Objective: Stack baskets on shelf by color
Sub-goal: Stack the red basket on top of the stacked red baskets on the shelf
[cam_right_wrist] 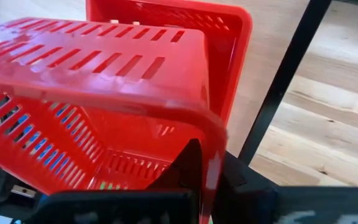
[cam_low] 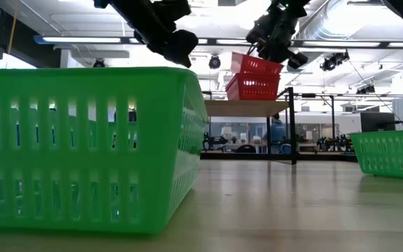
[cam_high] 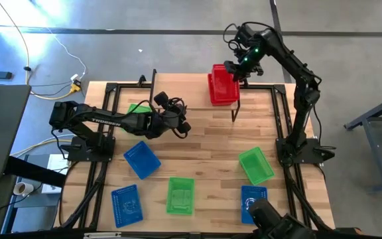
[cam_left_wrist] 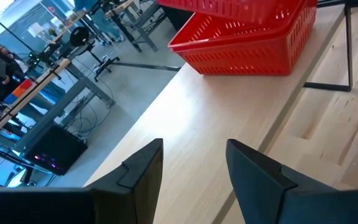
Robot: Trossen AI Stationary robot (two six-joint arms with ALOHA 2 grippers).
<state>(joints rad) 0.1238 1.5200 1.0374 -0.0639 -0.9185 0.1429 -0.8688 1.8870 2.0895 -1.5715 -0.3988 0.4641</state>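
Right gripper (cam_right_wrist: pixel 207 177) jaws clamp red basket (cam_right_wrist: pixel 104 93) rim (tilted above another).

The right arm reaches from its base at four o'clock up to one o'clock, its right gripper (cam_high: pixel 239 72) clamped tight on a red basket's (cam_right_wrist: pixel 98 74) rim. The left arm stretches from nine o'clock toward centre, left gripper (cam_high: pixel 182 126) fingers (cam_left_wrist: pixel 138 171) spread, empty.

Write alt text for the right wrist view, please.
The right gripper is shut on the rim of a tilted red basket, held over a second red basket on the wooden shelf.
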